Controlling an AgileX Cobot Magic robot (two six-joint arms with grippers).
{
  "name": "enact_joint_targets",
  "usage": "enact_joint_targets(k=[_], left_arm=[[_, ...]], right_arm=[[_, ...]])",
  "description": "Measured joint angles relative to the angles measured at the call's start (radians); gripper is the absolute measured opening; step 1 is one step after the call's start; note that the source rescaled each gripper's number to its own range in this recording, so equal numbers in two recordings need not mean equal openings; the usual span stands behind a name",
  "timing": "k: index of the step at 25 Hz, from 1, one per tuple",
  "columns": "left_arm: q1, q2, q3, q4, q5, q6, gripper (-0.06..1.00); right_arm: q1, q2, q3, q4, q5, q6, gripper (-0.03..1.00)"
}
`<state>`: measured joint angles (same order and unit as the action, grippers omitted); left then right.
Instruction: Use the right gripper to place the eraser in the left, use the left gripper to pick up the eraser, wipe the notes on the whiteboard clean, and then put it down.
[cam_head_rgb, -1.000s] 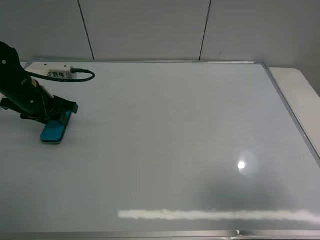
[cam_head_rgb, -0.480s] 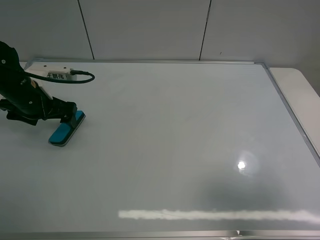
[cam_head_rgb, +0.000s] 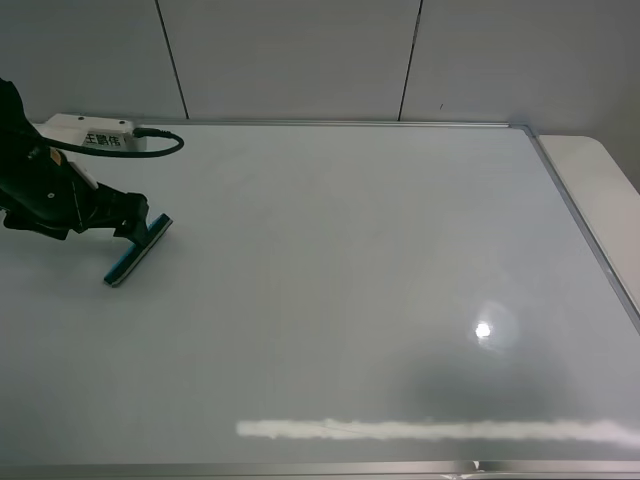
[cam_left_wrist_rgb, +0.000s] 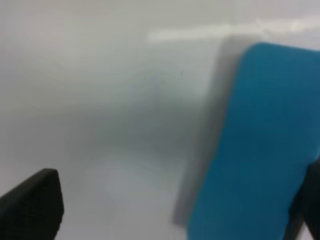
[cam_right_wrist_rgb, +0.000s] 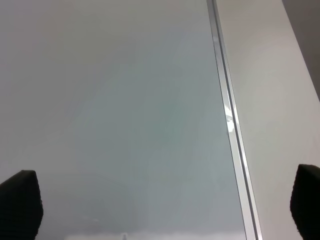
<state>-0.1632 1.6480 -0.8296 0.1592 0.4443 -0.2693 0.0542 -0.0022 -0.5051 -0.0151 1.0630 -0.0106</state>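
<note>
The teal-blue eraser (cam_head_rgb: 137, 252) is tipped up on its long edge at the far left of the whiteboard (cam_head_rgb: 350, 270). My left gripper (cam_head_rgb: 140, 226) hangs right over it. In the left wrist view the eraser's (cam_left_wrist_rgb: 260, 145) broad blue face rests beside one finger. The other finger (cam_left_wrist_rgb: 32, 205) stands far off, with bare board between, so the left gripper (cam_left_wrist_rgb: 170, 207) is open. My right gripper (cam_right_wrist_rgb: 162, 200) is open over bare board near the frame and is out of the exterior high view. No notes show in any view.
A white labelled box (cam_head_rgb: 92, 133) with a looping black cable is mounted on my left arm, over the board's back left corner. The silver frame (cam_head_rgb: 585, 230) runs down the right side, with white tabletop (cam_head_rgb: 605, 170) beyond it. Grey wall panels stand behind.
The left gripper's jaws have spread wide and it has barely shifted. The eraser has gone from lying flat to standing tilted on its edge.
</note>
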Motion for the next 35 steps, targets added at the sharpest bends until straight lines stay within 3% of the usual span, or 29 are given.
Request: enact_joint_targets(k=[13, 20, 26, 35], left_arm=[[0.0, -0.12, 0.0, 0.198, 0.172, -0.146, 0.92], [0.0, -0.231, -0.004, 0.151, 0.212, -0.149, 0.92], [0.0, -0.474, -0.101, 0.098, 0.297, -0.149, 0.92], [0.0, -0.834, -0.193, 0.027, 0.308, -0.149, 0.92]], right_arm=[[0.0, 0.0, 0.0, 0.0, 0.0, 0.0, 1.0], [0.0, 0.0, 0.0, 0.0, 0.0, 0.0, 1.0], [0.0, 0.0, 0.0, 0.0, 0.0, 0.0, 1.0], [0.0, 0.0, 0.0, 0.0, 0.0, 0.0, 1.0]])
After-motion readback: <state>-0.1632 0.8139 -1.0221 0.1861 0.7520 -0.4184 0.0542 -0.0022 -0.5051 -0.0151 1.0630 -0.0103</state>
